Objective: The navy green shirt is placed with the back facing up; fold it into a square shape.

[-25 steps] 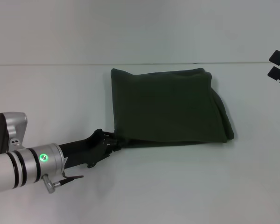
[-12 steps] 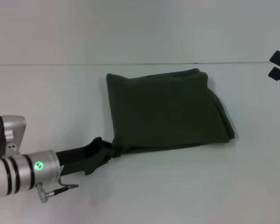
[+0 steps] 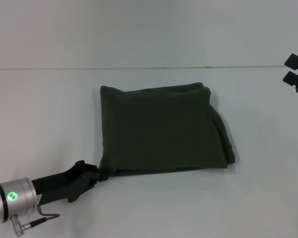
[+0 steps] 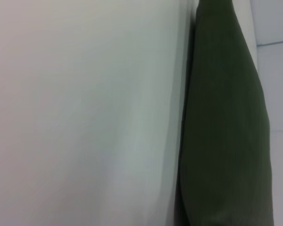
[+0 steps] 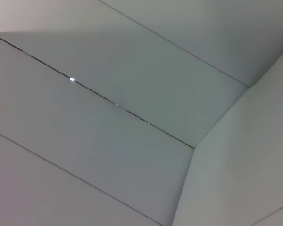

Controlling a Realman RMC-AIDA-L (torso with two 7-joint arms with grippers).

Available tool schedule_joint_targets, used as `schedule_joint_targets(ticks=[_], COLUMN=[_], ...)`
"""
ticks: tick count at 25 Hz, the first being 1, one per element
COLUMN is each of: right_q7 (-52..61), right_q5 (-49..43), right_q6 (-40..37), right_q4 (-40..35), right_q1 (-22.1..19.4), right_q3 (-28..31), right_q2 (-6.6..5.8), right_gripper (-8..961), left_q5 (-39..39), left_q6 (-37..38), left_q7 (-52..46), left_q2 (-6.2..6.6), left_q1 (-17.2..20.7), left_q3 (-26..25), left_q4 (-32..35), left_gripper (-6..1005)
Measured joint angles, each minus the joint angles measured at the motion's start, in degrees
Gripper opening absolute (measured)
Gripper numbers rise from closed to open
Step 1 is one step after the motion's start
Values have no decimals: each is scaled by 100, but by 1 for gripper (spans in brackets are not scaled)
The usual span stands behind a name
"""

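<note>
Silver arm [image 3: 10, 201], green LED, blk tool [image 3: 97, 173].

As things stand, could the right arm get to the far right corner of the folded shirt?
Probably yes. The right claw is parked at the table's right edge, apart from the navy green shirt, with only bare table between them. The left claw sits at the shirt's near left corner, well out of that path.

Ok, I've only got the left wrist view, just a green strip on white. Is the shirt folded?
Observer: Yes, the head view shows the shirt as a rough square, flat on the table.
Operator: Where's the left hand?
Observer: The left hand sits at the shirt's near left corner.
Operator: And the right?
Observer: The right hand is parked open at the far right, clear of the shirt.
</note>
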Motion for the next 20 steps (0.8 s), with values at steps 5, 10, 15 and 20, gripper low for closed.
schedule_joint_targets(ticks=[5,10,15,20], right_q7=[1,-22,-507,-1427], right_q5=[-41,-276,-599,-1669], right_q6=[2,0,56,21], right_q4=[0,-37,-110,-843], right_q1=[16,17,57,273], right_q3=[-53,-75,-113,-557], right_q2=[7,-69,-96,-88], right_gripper=[829,829,828,828], left_q5=[91,448,444,436], left_q6=[185,810,1693,2089], left_q7=[149,497,1512,3392], left_q2=[68,218,463,584], left_q1=[45,150,352,100], left_q3=[-105,-313,-1341,-1569], left_q4=[28,330,792,831], left_gripper=[82,118,226,419])
